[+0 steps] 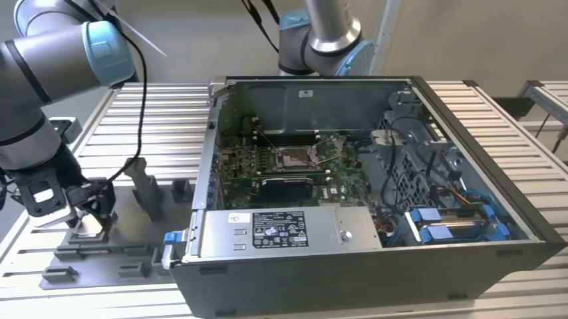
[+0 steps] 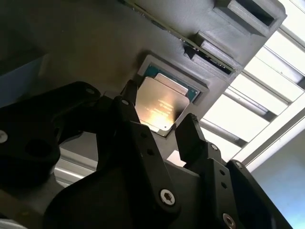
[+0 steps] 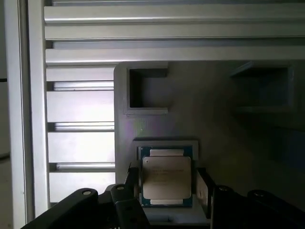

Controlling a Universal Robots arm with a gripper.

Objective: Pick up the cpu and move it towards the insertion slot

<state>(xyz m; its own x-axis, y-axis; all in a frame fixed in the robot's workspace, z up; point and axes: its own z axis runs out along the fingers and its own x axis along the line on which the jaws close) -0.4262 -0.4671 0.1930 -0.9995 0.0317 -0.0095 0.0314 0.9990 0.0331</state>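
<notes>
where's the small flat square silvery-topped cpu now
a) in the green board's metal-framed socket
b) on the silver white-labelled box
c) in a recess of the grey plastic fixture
C: the first wrist view shows the cpu lying in a recess of the grey plastic fixture.

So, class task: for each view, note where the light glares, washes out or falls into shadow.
Second wrist view: warm glare on the cpu, slats washed out white, fixture in deep shadow. First wrist view: cpu dim and even, no glare; slats bright, not washed out. Exterior view: even light, dimmer around the slot inside the case.
</notes>
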